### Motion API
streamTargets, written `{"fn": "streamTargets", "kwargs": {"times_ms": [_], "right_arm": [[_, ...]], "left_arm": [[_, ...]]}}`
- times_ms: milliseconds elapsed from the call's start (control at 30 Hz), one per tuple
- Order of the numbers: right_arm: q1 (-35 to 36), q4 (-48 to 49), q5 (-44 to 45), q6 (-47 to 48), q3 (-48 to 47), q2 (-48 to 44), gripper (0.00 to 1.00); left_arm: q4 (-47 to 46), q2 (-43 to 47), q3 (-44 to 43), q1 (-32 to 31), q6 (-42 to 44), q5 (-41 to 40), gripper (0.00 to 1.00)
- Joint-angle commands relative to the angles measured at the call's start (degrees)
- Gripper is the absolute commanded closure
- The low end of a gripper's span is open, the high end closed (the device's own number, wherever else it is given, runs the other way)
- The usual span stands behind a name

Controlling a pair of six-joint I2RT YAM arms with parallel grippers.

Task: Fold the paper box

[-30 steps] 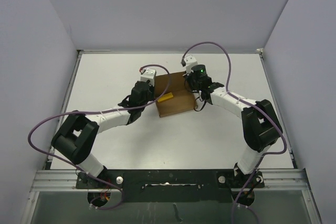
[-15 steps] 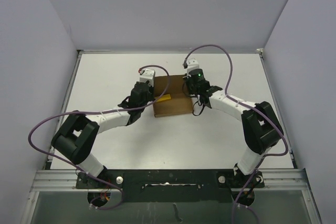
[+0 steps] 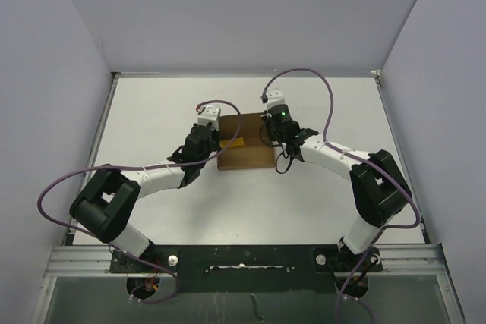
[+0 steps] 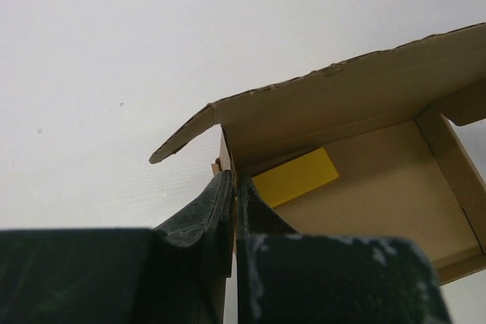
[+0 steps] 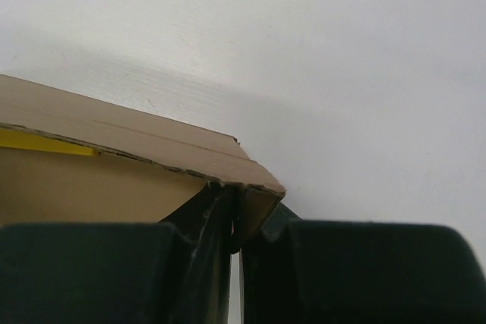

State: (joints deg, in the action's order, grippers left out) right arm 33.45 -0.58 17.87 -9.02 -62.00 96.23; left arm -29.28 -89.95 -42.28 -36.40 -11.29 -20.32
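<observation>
From above, the paper box (image 3: 247,155) sat mid-worktop (image 3: 152,111), between both arms. In the left wrist view, the left jaws were clamped on its lower-left wall, with a yellow slip (image 4: 295,177) inside. In the right wrist view, the right jaws pinched a wall corner.

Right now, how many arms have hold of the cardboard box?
2. The left fingers pinch the paper box by its left wall, beside the yellow slip; the right fingers pinch its right edge. Neither is hidden.

Paper box (image 3: 247,155) on table (image 3: 152,111), between left fingers (image 4: 203,214) and right fingers (image 5: 199,225) (slip (image 4: 295,177) inside).
</observation>
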Motion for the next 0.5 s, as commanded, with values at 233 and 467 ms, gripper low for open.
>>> {"fn": "streamTargets", "kwargs": {"times_ms": [233,467], "right_arm": [[4.57,16.43,-0.40,8.64,-5.52,5.59,1.00],[4.00,18.95,-2.04,15.57,-9.58,10.02,1.00]], "left_arm": [[-1.92,3.74,-0.80,2.62,-0.80,8.89,1.00],[-2.45,1.68,-1.76,3.48,-1.19,10.64,1.00]]}}
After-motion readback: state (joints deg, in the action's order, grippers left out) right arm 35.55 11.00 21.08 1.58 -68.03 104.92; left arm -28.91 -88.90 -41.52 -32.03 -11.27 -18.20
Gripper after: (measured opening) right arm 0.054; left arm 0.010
